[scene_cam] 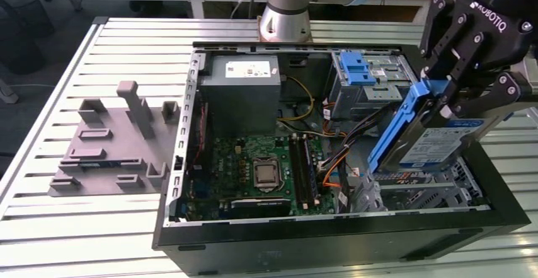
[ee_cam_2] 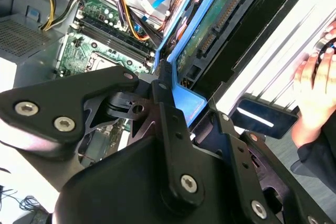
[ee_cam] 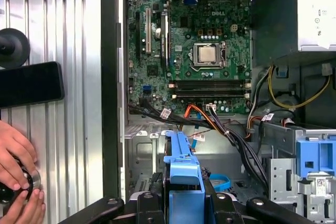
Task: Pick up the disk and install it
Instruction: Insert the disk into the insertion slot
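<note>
The disk (scene_cam: 430, 142) is a silver drive with a blue-and-white label and a blue carrier frame. It hangs tilted, one end down, over the right side of the open computer case (scene_cam: 336, 237) in the exterior view. My gripper (scene_cam: 447, 96) is shut on its upper end. The second wrist view shows its green circuit-board underside (ee_cam_2: 218, 22) between my black fingers (ee_cam_2: 165, 114). In the first wrist view the blue frame edge (ee_cam: 181, 163) rises from my gripper (ee_cam: 184, 203) above the case's empty drive bay (ee_cam: 147, 156).
Inside the case are a grey power supply box (scene_cam: 244, 95), the motherboard (scene_cam: 261, 164), loose cables (scene_cam: 336, 158) and a blue ribbed latch (scene_cam: 356, 67) on the metal cage. A grey fixture (scene_cam: 109, 145) lies on the table. A person's hands (ee_cam: 16, 177) and a black phone (ee_cam: 29, 83) are beside the case.
</note>
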Robot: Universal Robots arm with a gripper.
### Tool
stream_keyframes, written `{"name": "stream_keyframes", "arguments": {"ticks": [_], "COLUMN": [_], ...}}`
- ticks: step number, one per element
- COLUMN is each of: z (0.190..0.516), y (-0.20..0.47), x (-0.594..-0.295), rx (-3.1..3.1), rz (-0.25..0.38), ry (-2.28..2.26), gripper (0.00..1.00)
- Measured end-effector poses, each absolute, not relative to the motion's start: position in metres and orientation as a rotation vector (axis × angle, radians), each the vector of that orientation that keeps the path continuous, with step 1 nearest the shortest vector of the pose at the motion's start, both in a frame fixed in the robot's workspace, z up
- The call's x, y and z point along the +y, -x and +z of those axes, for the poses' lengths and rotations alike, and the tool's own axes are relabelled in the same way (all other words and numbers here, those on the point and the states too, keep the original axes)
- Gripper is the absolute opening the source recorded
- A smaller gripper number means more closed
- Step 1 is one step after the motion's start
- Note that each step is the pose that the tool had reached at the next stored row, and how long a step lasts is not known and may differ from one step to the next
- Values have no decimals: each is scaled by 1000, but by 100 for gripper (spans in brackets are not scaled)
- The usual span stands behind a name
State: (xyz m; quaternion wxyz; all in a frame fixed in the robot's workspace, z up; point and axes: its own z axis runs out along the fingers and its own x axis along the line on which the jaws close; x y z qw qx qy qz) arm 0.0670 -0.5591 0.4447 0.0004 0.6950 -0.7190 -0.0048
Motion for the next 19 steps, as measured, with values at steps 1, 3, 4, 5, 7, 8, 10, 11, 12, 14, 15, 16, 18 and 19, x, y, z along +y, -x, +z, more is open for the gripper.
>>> {"name": "stream_keyframes", "arguments": {"ticks": [1, 3, 4, 5, 7, 8, 10, 11, 12, 14, 15, 16, 18, 19], "z": [444, 444, 444, 444, 443, 443, 443, 443, 442, 442, 441, 441, 439, 439], "y": [-68, -69, -70, -71, -72, -71, -72, -72, -72, -73, -74, -75, -75, -75], "x": [-559, -560, -560, -560, -561, -562, -564, -565, -565, -566, -566, -566, -566, -566], "rx": [-2259, -2259, -2259, -2259, -2258, -2257, -2257, -2257, -2257, -2257, -2257, -2257, -2257, -2257], "rz": [-15, -15, -15, -15, -15, -16, -15, -16, -16, -16, -16, -15, -16, -16], "ry": [-2182, -2182, -2182, -2182, -2183, -2184, -2184, -2184, -2184, -2184, -2184, -2184, -2184, -2184], "gripper": [36, 36, 36, 36, 36, 36, 36, 36, 36, 36, 36, 36, 36, 36]}}
